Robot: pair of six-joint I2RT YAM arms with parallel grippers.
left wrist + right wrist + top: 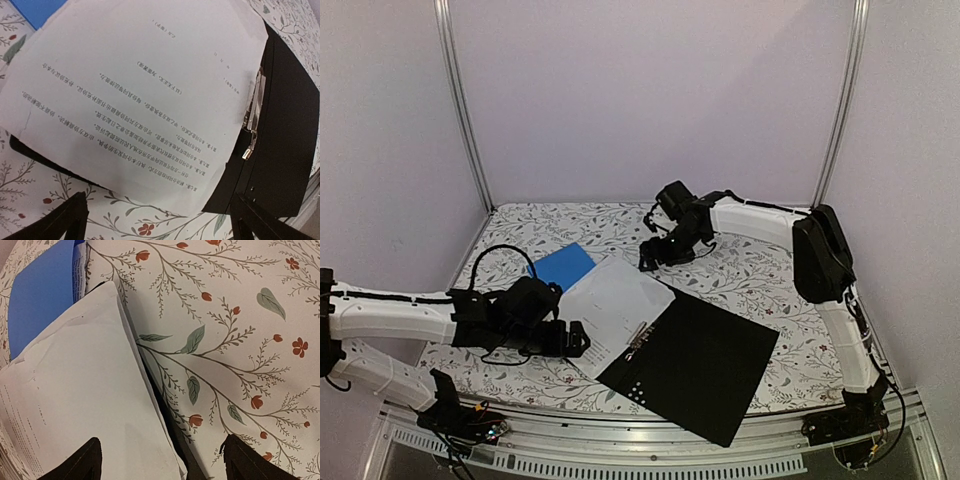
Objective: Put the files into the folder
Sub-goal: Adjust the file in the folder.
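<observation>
Since the printed sheets [615,300] lie skewed across the left leaf of the open folder [705,355], 1 edge at its metal clip [638,335] and corners overhanging the floral tablecloth [750,275], I judge squaring them in is the job; I'd nudge with the left gripper [575,340], jaws apart and empty at the near paper edge, pushing toward the spine. The right gripper [655,255], likewise spread and empty over the far edge away from the blue folder [563,265], can act as a stop.

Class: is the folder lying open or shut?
Open. The folder lies spread flat, black inside up, with the paper on one half.
</observation>
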